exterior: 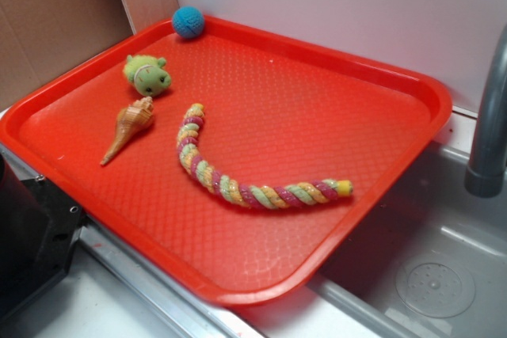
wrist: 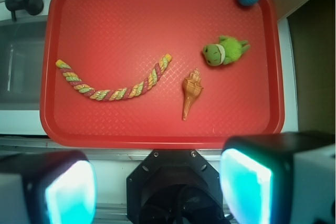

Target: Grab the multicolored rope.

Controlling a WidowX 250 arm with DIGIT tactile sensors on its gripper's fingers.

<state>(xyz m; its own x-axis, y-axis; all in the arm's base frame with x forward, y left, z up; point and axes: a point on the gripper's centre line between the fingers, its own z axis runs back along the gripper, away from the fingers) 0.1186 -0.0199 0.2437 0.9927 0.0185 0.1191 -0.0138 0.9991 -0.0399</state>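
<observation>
The multicolored rope [exterior: 238, 176] lies curved on the red tray [exterior: 333, 108], its yellow end toward the tray's right edge. In the wrist view the rope [wrist: 113, 85] lies left of centre on the tray [wrist: 157, 19]. My gripper [wrist: 157, 187] is open and empty, high above the tray's near edge, its two cyan pads [wrist: 247, 187] wide apart. The rope is far from the fingers. In the exterior view only the black robot base [exterior: 32, 235] shows at the lower left.
A tan spiral seashell [exterior: 131, 126] and a green plush toy [exterior: 147, 74] lie left of the rope. A blue ball [exterior: 188, 22] sits in the tray's far corner. A sink basin [exterior: 428, 275] and grey faucet [exterior: 489, 124] are at the right.
</observation>
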